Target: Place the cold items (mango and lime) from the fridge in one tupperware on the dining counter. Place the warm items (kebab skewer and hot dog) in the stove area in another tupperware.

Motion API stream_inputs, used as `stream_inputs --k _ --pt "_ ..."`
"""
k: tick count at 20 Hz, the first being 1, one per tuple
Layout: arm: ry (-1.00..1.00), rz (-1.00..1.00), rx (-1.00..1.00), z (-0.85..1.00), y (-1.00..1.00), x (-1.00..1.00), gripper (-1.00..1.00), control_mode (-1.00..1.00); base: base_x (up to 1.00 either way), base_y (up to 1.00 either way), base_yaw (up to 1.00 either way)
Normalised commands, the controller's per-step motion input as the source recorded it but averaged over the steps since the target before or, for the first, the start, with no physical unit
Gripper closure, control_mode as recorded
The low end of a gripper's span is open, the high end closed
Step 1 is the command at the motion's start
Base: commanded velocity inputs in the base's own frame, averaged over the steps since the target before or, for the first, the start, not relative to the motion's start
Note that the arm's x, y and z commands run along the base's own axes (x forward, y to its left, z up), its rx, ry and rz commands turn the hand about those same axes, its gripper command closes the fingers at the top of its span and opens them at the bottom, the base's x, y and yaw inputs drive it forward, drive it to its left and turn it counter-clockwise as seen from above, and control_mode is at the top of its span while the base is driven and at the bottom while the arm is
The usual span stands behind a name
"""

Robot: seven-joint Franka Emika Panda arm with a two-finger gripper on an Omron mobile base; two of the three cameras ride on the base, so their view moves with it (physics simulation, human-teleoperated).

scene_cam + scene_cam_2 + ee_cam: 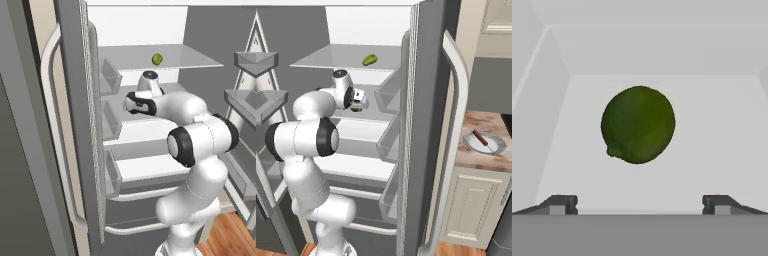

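In the hand view the lime [638,125] sits dead ahead of the end effector [640,204], at twelve o'clock from the midpoint between its two dark tips, which stand wide apart and hold nothing. The lime lies on a white shelf inside the fridge [150,130], apart from both tips. It is dark green, roundish, with a small nub at its seven o'clock edge. In the right base view the end effector [360,96] reaches over a middle shelf, and a dark green spot just under it is probably the lime. The mango [157,59], paler yellow-green, rests on the shelf above, at about one o'clock from the wrist in the left base view.
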Motion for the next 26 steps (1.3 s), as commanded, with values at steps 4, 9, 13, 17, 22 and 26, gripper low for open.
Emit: stream_inputs --k 4,9,13,17,22,26 --pt "-0.04 0.0 0.0 -0.08 0.08 0.59 -1.0 -1.0 0.0 0.0 0.0" --pt "-0.01 -0.02 0.0 -0.24 0.03 0.48 -1.0 -1.0 0.0 0.0 0.0" --pt "0.0 -0.04 0.0 -0.33 0.07 0.31 -1.0 -1.0 0.0 0.0 0.0" --pt "0.0 -0.07 0.0 -0.31 0.05 0.0 1.0 -1.0 0.0 0.0 0.0" --pt "0.02 -0.19 0.02 -0.37 0.0 -0.46 1.0 -1.0 0.0 0.0 0.0" --pt "-0.3 -0.24 0.11 0.0 0.0 -1.0 1.0 -1.0 0.0 0.0 0.0"
